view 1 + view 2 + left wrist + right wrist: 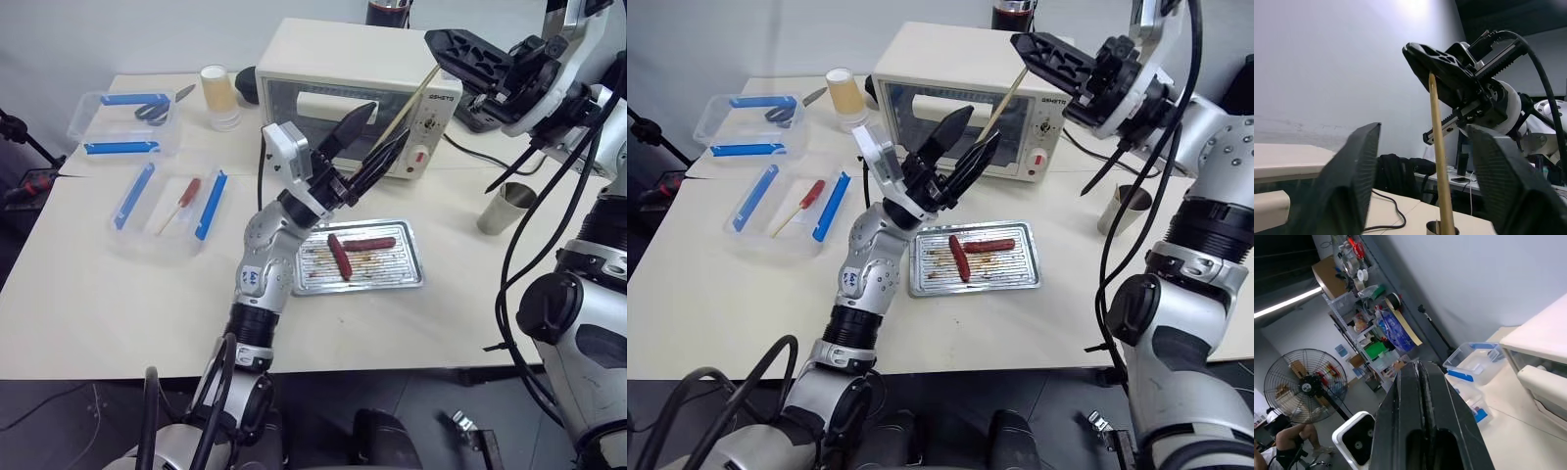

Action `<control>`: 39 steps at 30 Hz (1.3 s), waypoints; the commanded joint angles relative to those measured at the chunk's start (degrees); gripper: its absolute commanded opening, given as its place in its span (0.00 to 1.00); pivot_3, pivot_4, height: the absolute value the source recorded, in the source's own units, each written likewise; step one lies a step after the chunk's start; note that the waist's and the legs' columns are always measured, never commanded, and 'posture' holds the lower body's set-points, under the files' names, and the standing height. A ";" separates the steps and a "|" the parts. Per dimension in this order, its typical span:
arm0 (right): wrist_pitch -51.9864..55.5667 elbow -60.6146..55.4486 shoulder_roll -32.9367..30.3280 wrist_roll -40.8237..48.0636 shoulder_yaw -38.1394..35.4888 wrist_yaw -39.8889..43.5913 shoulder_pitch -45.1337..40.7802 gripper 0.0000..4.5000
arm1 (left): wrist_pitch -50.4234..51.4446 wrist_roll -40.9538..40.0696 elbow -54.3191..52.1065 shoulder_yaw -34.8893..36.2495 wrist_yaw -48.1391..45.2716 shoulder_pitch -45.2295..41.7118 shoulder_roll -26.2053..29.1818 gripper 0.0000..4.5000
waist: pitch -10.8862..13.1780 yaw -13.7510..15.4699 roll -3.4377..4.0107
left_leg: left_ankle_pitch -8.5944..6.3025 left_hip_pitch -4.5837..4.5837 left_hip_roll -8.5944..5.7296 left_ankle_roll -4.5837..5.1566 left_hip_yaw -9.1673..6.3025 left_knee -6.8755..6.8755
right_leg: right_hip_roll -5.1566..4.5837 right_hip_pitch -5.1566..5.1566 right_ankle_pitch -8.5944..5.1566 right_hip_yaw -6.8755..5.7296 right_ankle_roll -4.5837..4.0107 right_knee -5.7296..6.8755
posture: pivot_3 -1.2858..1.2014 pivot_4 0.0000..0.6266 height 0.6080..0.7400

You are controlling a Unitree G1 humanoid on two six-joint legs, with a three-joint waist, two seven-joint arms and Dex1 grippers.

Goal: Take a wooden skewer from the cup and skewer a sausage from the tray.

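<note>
The thin, straight, pale wooden skewer [1002, 101] is pinched at its upper end in the clenched black-fingered right gripper [1031, 45], slanting down above the cream toaster oven [323, 59]. Its lower end passes between the parted fingers of the left gripper [961, 147], which stand either side without visibly gripping it. Two smooth reddish-brown sausages [339, 255] lie crossed on the shiny ridged silver metal tray [407, 277] below. The tapered grey metal cup [506, 208] stands to the right.

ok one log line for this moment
right gripper: shut on wooden skewer | left gripper: open around it | sausage: on tray
</note>
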 commanded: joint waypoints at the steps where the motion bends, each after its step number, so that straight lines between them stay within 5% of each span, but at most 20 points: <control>1: -0.70 -2.77 -0.30 2.77 -1.10 -0.97 0.75 0.00 | -0.88 -0.45 -1.24 -0.86 -0.02 -1.29 -1.95 0.39 | 0.00 0.02 -0.01 | 0.00 -0.01 0.00 0.00 -0.01 0.00 | 0.00 0.00 0.00 -0.01 0.00 0.00 | 0.52 0.24 1.00; 7: -0.66 -3.83 -0.44 4.90 -0.52 -2.24 1.75 0.00 | -0.79 -0.61 -1.48 -1.12 0.17 -1.05 -1.95 0.01 | 0.00 -0.02 0.00 | 0.01 -0.08 0.00 0.01 -0.04 0.01 | 0.00 -0.05 0.00 -0.04 0.00 -0.01 | 0.52 0.24 1.00; 15: 0.83 -3.28 -0.33 7.28 -0.97 -5.60 2.29 0.00 | 0.33 -1.44 -2.46 -0.17 1.15 -0.61 -0.99 0.01 | 0.00 0.02 0.00 | 0.01 -0.11 0.00 0.01 -0.05 0.01 | 0.00 -0.06 0.00 -0.05 0.00 -0.02 | 0.52 0.24 1.00; 24: -6.04 -6.01 -6.07 3.23 4.04 1.16 6.12 0.63 | 5.28 -3.31 -9.32 2.09 1.29 3.97 4.88 0.00 | 0.00 -0.02 -0.01 | 0.01 -0.15 0.01 0.01 -0.11 0.01 | 0.00 -0.07 0.00 -0.09 0.00 -0.04 | 0.52 0.24 1.00; 29: -18.25 -7.26 -15.57 -5.53 10.66 14.56 15.23 1.00 | 10.86 -4.30 -18.17 4.05 -1.20 11.42 14.88 0.00 | -0.01 0.01 -0.02 | 0.00 -0.18 0.00 0.01 -0.12 0.03 | 0.00 -0.07 0.01 -0.10 0.02 -0.08 | 0.52 0.24 1.00; 33: -42.90 -6.25 -19.69 -18.30 14.36 24.28 26.92 1.00 | 17.35 -8.35 -25.95 9.49 -2.51 20.16 24.93 0.00 | -0.03 -0.33 -0.08 | 0.00 -0.17 0.01 0.01 -0.10 -0.02 | 0.01 -0.09 0.01 -0.09 0.02 -0.14 | 0.52 0.24 1.00; 39: -63.13 -4.08 -21.69 -26.02 15.50 33.68 39.91 1.00 | 22.27 -12.03 -34.29 16.96 -2.46 33.86 33.63 0.00 | -0.03 -0.80 -0.08 | 0.01 -0.10 0.04 -0.01 -0.09 -0.06 | 0.00 -0.06 0.01 -0.07 0.02 -0.14 | 0.52 0.24 1.00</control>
